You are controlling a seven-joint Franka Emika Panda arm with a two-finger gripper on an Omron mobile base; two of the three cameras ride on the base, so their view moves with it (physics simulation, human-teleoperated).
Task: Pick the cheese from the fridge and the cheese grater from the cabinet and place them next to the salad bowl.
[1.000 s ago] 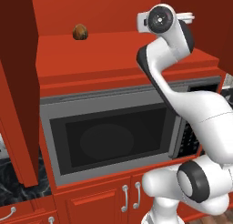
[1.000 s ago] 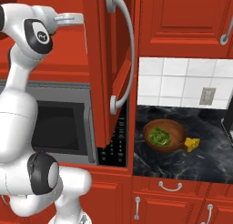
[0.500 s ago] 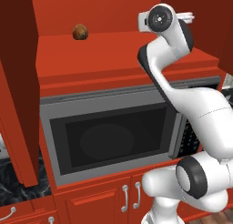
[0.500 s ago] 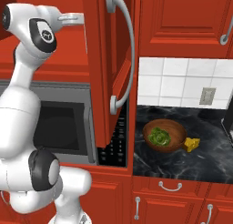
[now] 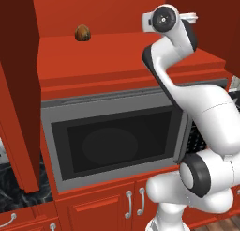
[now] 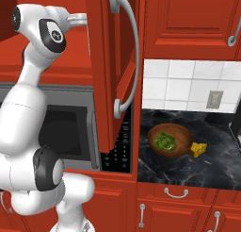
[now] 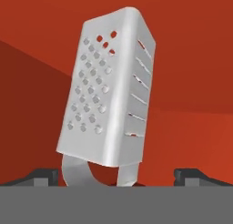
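Silvery cheese grater (image 7: 108,95) fronts wide-spread gripper (image 7: 116,175).

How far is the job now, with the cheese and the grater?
Done: the cheese lies on the counter beside the salad bowl. In hand: the open gripper faces the cheese grater inside the red cabinet, its fingertips wide on either side, not yet closed. Left: grip the grater and carry it to the bowl.

Small brown round thing (image 5: 82,33) on the open red cabinet's (image 5: 117,61) shelf, above a microwave (image 5: 112,141).
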